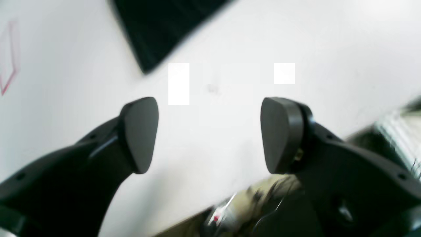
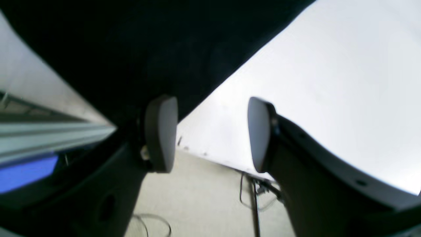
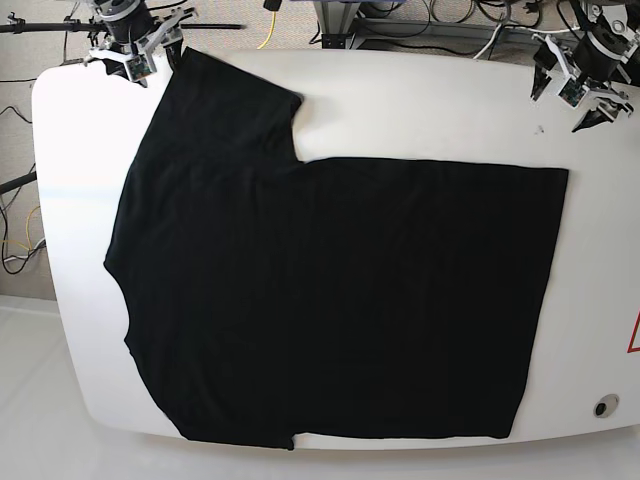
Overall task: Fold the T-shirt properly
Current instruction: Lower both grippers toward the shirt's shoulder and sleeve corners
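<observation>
The black T-shirt (image 3: 330, 290) lies spread flat on the white table (image 3: 420, 100), with one sleeve (image 3: 225, 100) reaching toward the far left corner. My right gripper (image 3: 130, 55) hovers at that corner by the sleeve's end. In the right wrist view it (image 2: 210, 133) is open, the dark cloth (image 2: 148, 49) lying beyond and beside one finger (image 2: 161, 131), nothing between the pads. My left gripper (image 3: 585, 95) is at the far right corner, beyond the shirt's hem corner (image 3: 560, 175). In the left wrist view it (image 1: 210, 135) stands wide open over bare table, the cloth corner (image 1: 158, 29) ahead.
The table's back edge and cables (image 3: 440, 20) run behind both arms. A red mark (image 3: 634, 335) and a small round hole (image 3: 601, 406) sit near the table's right edge. Floor with loose cables (image 2: 253, 194) shows below the table edge.
</observation>
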`<act>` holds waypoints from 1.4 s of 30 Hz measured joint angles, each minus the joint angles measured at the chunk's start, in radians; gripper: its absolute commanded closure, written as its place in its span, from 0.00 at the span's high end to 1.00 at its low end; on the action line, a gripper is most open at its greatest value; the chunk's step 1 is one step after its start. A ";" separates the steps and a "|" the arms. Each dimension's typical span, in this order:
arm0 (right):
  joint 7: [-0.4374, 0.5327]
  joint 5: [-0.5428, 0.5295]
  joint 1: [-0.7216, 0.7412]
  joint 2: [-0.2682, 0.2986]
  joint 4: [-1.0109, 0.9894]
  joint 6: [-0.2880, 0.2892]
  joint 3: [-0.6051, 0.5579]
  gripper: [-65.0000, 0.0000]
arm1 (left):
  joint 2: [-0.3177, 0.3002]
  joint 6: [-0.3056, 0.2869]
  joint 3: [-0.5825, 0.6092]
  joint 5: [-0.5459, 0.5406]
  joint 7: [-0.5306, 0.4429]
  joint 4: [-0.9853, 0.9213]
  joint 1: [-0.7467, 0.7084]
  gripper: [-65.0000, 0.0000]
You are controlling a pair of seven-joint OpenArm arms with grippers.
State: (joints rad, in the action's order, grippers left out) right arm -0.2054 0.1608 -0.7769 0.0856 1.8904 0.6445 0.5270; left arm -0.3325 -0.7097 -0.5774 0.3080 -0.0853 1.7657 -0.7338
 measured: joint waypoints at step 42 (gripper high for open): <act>-0.042 -0.033 0.075 -0.014 -0.008 0.010 -0.044 0.51 | -0.053 0.035 0.084 0.065 -0.061 -0.127 0.098 0.70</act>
State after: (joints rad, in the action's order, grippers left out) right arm -0.2478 0.1280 -0.7021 0.0719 1.8828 0.6548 0.4831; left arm -0.3859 -0.6743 -0.4931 0.3733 -0.1467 1.6390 -0.6361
